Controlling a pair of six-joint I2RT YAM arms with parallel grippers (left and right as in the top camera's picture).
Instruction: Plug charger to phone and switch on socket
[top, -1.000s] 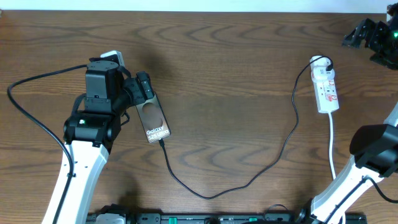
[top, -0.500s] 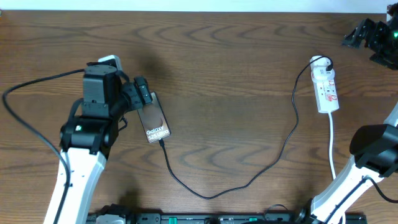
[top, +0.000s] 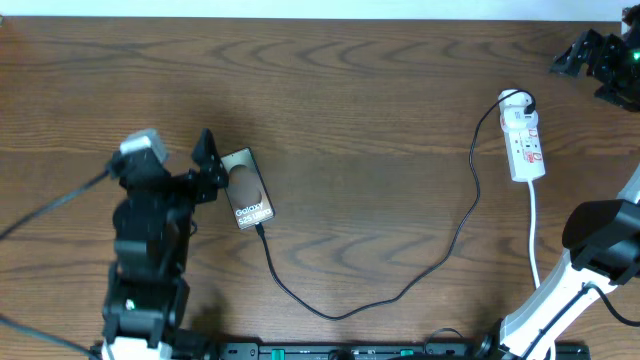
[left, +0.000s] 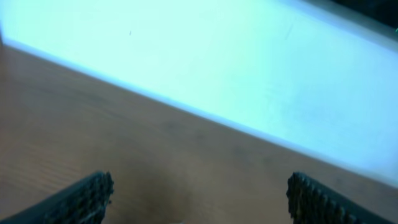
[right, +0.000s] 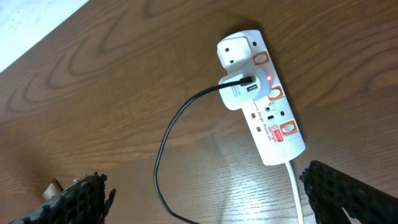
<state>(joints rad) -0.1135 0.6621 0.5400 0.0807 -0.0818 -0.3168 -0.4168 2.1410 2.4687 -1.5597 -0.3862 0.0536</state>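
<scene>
The bronze-brown phone (top: 246, 190) lies flat at the table's left with its "Galaxy" lettering up. The charger (top: 400, 292), a thin black cable, meets the phone's near short edge, loops across the table and runs up to the socket (top: 524, 134). My left gripper (top: 207, 165) hovers open just left of the phone's far corner. In the left wrist view its fingertips (left: 84, 198) stand wide apart over bare wood. My right gripper (right: 205, 199) is open above the socket (right: 261, 93), where the charger (right: 186, 112) is plugged in and a small red light glows beside it.
The socket's white cord (top: 533, 235) runs toward the near edge past the right arm's base (top: 600, 240). The left arm's black cable (top: 50, 210) trails off the left side. A pale wall borders the table's far edge (left: 205, 115).
My left arm has drawn back toward the near left, and its gripper has come off the phone's far end to sit beside it. The phone, charger, socket and right arm have stayed put.
</scene>
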